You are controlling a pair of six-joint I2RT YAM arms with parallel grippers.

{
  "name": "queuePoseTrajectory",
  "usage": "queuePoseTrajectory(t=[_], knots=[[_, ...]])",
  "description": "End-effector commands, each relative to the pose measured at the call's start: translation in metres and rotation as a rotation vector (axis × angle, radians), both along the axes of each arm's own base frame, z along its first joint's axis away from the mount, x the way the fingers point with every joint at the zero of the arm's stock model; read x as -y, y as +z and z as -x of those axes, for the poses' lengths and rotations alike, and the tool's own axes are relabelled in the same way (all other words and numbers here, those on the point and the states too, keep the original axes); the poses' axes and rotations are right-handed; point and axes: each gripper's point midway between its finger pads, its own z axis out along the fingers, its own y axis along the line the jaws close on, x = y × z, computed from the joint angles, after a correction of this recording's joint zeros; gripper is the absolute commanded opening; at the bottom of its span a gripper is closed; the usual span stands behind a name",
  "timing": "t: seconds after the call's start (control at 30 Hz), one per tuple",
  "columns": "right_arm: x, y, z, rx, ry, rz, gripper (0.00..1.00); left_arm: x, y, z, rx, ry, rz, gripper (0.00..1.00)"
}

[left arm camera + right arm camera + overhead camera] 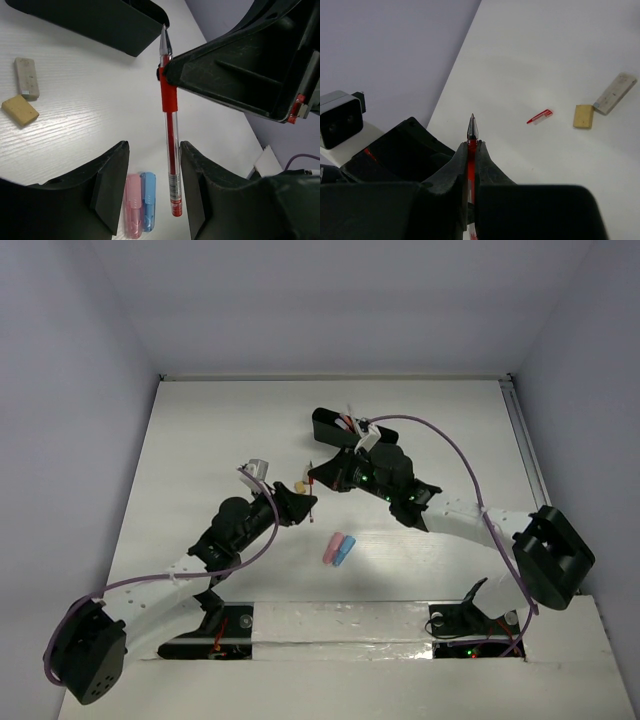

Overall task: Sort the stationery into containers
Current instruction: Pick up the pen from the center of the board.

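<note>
A red pen point(170, 135) hangs tip-up above the table, and my right gripper point(472, 144) is shut on its red grip just below the tip. My left gripper point(153, 146) is open around the pen's lower barrel; the barrel runs close to the right finger point(196, 185) and a wide gap stays on the left. In the top view the two grippers meet at the pen point(313, 496) near the table's middle. The black tray point(333, 426) lies just beyond them, with pens inside. On the table below rest a pink capsule point(132, 210) and a blue capsule point(148, 200), side by side.
A tan eraser point(20, 110) and a grey-white eraser point(26, 76) lie together left of the pen. A small red pen cap point(540, 116) lies near the same two erasers point(583, 116). The tray's wall point(100, 22) is close ahead of the left gripper.
</note>
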Motion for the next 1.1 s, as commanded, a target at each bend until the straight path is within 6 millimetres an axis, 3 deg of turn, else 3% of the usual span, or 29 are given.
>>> queuePoseTrajectory(t=[0.0, 0.23, 0.53, 0.7, 0.8, 0.93, 1.0, 1.03, 1.07], knots=[[-0.007, 0.013, 0.006, 0.014, 0.043, -0.072, 0.0, 0.003, 0.024, -0.003, 0.079, -0.008, 0.061, 0.41], [-0.01, 0.01, 0.01, 0.003, 0.071, -0.075, 0.0, 0.007, 0.026, -0.004, 0.081, -0.023, 0.064, 0.33], [-0.018, 0.008, 0.016, -0.028, 0.123, -0.103, 0.0, 0.009, 0.031, -0.005, 0.084, -0.029, 0.066, 0.0], [-0.019, 0.003, 0.019, -0.044, 0.133, -0.112, 0.0, 0.003, 0.031, -0.006, 0.084, 0.0, 0.058, 0.06], [-0.018, 0.004, 0.019, -0.045, 0.133, -0.117, 0.0, 0.007, 0.033, -0.004, 0.089, -0.026, 0.062, 0.0], [-0.018, 0.004, 0.021, -0.044, 0.136, -0.113, 0.0, 0.007, 0.036, -0.004, 0.089, -0.025, 0.058, 0.0], [-0.016, 0.002, 0.021, -0.047, 0.133, -0.092, 0.13, 0.004, 0.048, -0.006, 0.113, -0.006, 0.05, 0.0], [-0.013, 0.005, 0.018, -0.023, 0.115, -0.076, 0.29, -0.001, 0.04, -0.006, 0.082, 0.01, 0.008, 0.0], [-0.01, 0.006, 0.017, -0.015, 0.101, -0.064, 0.35, -0.005, 0.041, -0.007, 0.083, 0.027, -0.011, 0.0]])
